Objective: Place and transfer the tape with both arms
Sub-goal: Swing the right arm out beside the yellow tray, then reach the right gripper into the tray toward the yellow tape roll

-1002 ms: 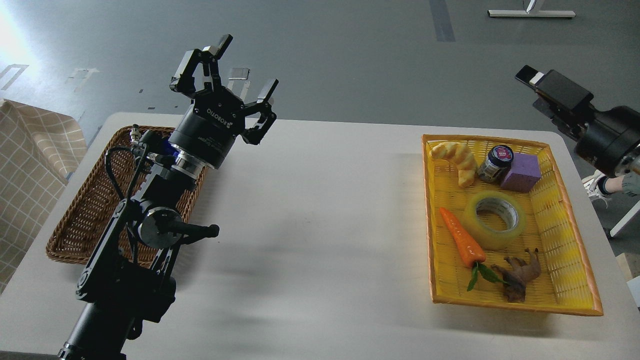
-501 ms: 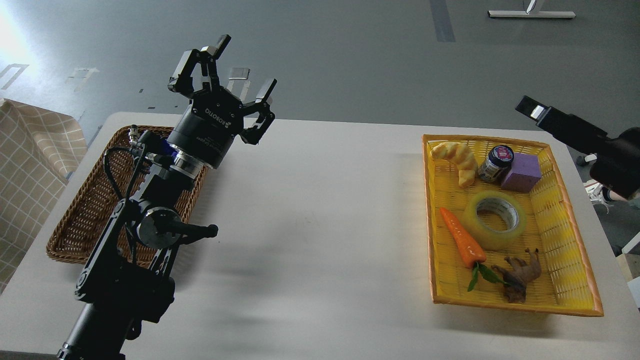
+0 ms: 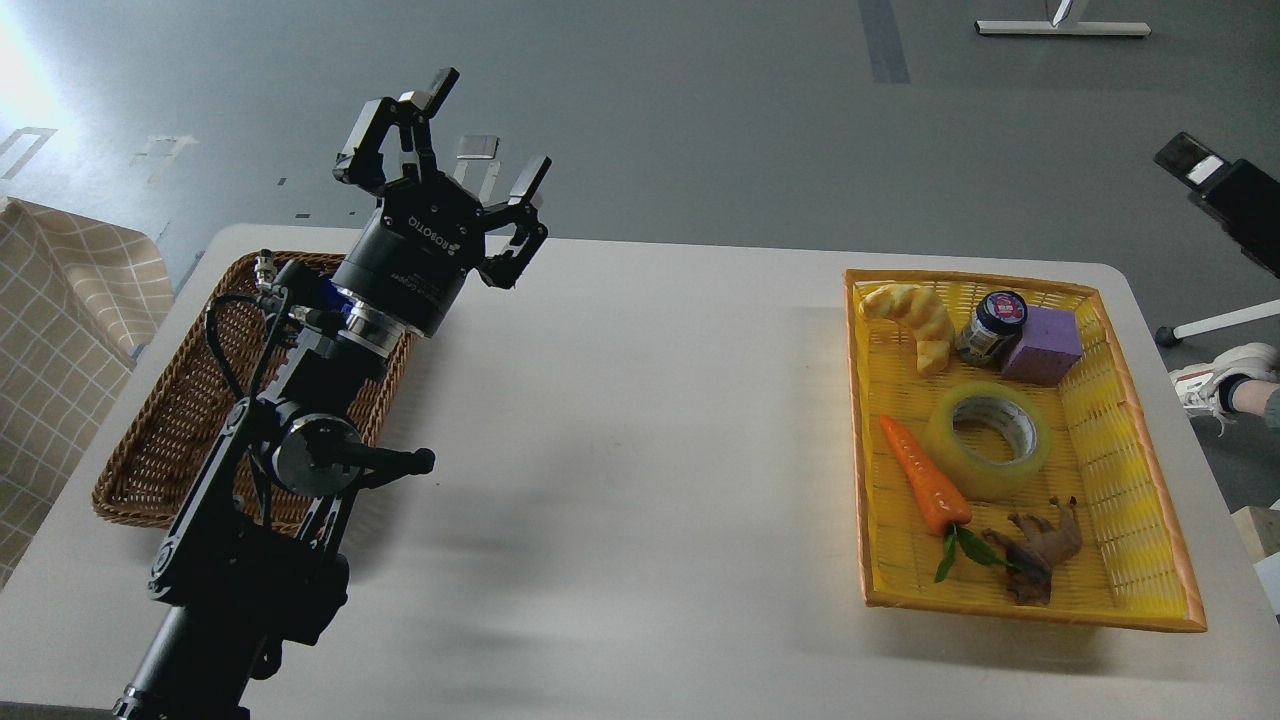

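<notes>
Left end effector (image 3: 455, 135) raised above the table (image 3: 620, 420) with fingers spread apart and empty, right end effector (image 3: 1215, 190) only partly visible at the frame edge, state unclear, tape (image 3: 988, 440) lying flat in yellow basket (image 3: 1140, 500), between carrot (image 3: 925, 477) and purple block (image 3: 1042, 345).

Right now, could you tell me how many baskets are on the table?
2. A brown wicker basket sits at the table's left edge, partly hidden behind the left arm. A yellow basket sits on the right side, holding the tape and other small items.
</notes>
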Controlling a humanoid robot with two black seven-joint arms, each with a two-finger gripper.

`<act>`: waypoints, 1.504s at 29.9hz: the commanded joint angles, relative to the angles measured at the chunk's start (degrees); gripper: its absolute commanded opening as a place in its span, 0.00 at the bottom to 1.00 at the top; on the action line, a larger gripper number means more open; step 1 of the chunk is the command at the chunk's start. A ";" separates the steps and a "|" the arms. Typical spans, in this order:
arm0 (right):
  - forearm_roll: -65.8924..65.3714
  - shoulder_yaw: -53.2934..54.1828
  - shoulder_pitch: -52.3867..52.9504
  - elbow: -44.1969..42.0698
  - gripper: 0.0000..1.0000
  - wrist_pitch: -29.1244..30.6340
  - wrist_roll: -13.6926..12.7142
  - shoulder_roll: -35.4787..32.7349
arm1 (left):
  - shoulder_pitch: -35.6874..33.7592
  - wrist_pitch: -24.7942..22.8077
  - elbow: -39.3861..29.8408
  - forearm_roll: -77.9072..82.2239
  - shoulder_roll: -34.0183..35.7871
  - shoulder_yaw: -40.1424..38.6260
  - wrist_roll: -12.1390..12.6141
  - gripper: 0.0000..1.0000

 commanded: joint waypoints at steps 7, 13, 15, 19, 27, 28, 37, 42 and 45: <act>-18.33 -3.08 -2.09 -0.09 0.99 0.71 -12.05 -0.91 | 0.14 0.08 -0.09 0.07 -0.76 0.19 0.02 0.98; -22.41 -6.23 -1.48 -0.61 0.99 2.29 -12.69 -1.87 | 0.40 0.08 -0.01 0.07 -1.11 0.10 0.02 0.98; -23.55 -9.49 -0.25 -1.32 0.99 2.30 -12.34 -2.05 | 0.49 0.08 -0.01 0.07 -1.11 0.19 0.02 0.98; -28.90 -14.67 1.69 -2.11 0.99 2.30 -12.25 -1.70 | 0.49 0.08 -0.09 0.07 -1.11 0.19 0.02 0.98; -29.71 -19.78 6.96 -13.26 1.00 2.30 -9.88 -0.39 | 0.58 0.08 -0.18 0.07 -1.11 0.36 0.02 0.98; -29.71 -19.87 7.14 -13.54 1.00 2.21 -9.88 -0.21 | 0.49 0.08 -0.18 0.07 -1.11 0.28 0.02 0.98; -29.88 -22.24 10.30 -15.56 0.98 2.21 -9.96 4.45 | 0.76 0.17 -0.53 0.16 -1.11 0.36 0.11 0.98; -29.97 -22.42 10.30 -16.61 0.97 2.30 -9.96 5.15 | 1.02 0.26 -1.06 0.16 -1.11 0.36 0.11 0.98; -30.50 -22.51 10.30 -16.62 0.97 2.30 -9.96 5.24 | 1.11 0.43 -1.33 0.16 -1.11 0.36 0.20 0.98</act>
